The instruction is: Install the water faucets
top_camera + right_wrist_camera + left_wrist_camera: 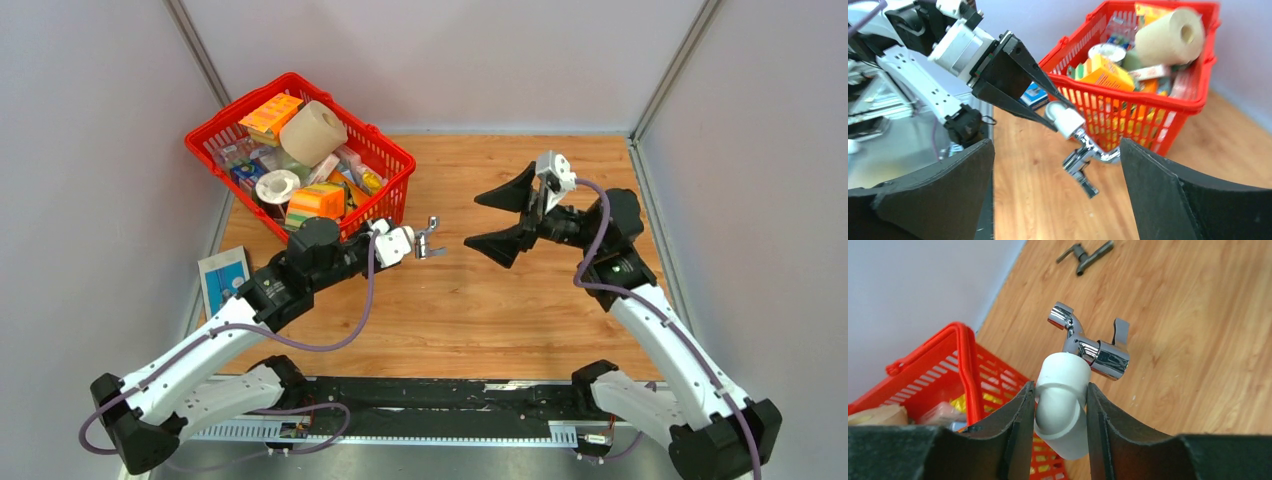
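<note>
The left end effector [1059, 390] gripped the white fitting [1060, 405], apparently offering its silver faucet [1093, 352] to the right end effector [475, 220], which was spread wide.

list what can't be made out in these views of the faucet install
Thread depth of the silver faucet in the white fitting: hidden inside the fitting, all views.
Fitting's gripped sides: left wrist view, covered by the left gripper.
Dark grey faucet: small, at left wrist view's top edge; unfindable in top view.
Red basket labels: blurred, right wrist view.
</note>
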`<action>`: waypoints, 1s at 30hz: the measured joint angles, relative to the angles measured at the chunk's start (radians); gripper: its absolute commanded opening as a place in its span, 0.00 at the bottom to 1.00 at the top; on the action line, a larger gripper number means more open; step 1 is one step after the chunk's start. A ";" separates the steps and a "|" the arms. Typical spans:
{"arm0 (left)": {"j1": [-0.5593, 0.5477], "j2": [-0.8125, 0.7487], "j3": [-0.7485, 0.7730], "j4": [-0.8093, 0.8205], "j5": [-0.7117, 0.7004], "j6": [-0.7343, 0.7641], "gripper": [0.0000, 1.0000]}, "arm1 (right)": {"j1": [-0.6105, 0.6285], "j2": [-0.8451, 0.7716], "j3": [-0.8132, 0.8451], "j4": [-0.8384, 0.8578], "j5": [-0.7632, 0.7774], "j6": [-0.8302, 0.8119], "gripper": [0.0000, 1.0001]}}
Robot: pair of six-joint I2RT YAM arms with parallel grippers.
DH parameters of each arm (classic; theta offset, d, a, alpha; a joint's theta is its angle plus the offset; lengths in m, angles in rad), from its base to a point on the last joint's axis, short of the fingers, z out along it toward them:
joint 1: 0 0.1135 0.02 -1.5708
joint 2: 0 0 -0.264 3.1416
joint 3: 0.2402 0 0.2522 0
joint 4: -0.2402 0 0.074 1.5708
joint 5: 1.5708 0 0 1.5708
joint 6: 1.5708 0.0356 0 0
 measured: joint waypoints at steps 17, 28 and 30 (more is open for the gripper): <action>0.134 0.227 0.298 -0.124 0.289 -0.415 0.00 | 0.365 -0.138 -0.108 -0.172 0.442 -0.677 1.00; 0.179 0.262 0.356 -0.198 0.417 -0.566 0.00 | 0.579 -0.154 -0.191 -0.203 0.718 -1.080 0.85; 0.182 0.266 0.364 -0.199 0.434 -0.583 0.00 | 0.599 -0.142 -0.197 -0.198 0.771 -1.128 0.82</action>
